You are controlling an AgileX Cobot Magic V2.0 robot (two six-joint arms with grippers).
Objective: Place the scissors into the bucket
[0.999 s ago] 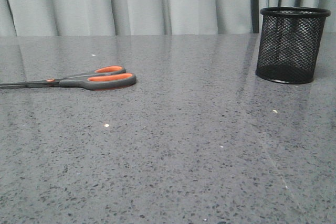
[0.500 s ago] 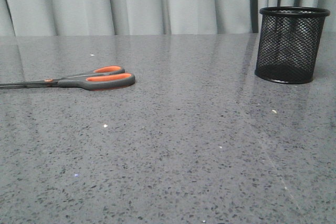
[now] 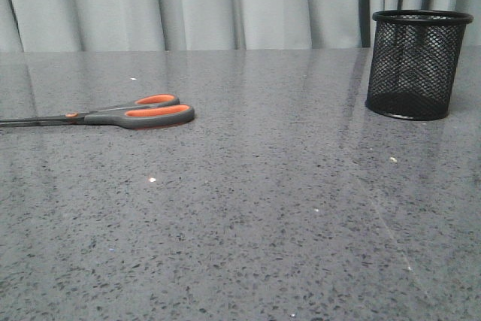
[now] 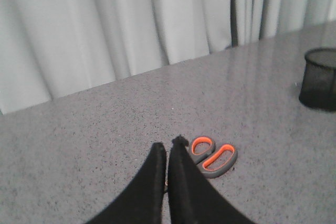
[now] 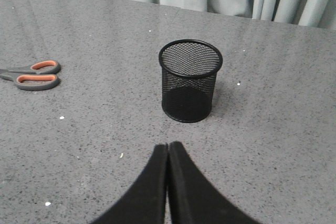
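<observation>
The scissors [image 3: 135,116] lie flat on the grey table at the left, blades pointing left off the frame, grey handles lined in orange. The black mesh bucket [image 3: 415,64] stands upright at the far right. In the left wrist view my left gripper [image 4: 168,148] is shut and empty above the table, with the scissors' handles [image 4: 213,156] just beyond its tips and the blades hidden behind the fingers. In the right wrist view my right gripper [image 5: 168,146] is shut and empty, a short way in front of the bucket [image 5: 189,80]. Neither gripper shows in the front view.
The speckled grey table [image 3: 255,208] runs back to a pale curtain [image 3: 225,1]. A few small white specks [image 3: 152,180] lie on the surface. The bucket [image 4: 319,78] also shows in the left wrist view, far from the scissors.
None beyond a slight shake of the front view; the scissors and bucket stay where they were.
</observation>
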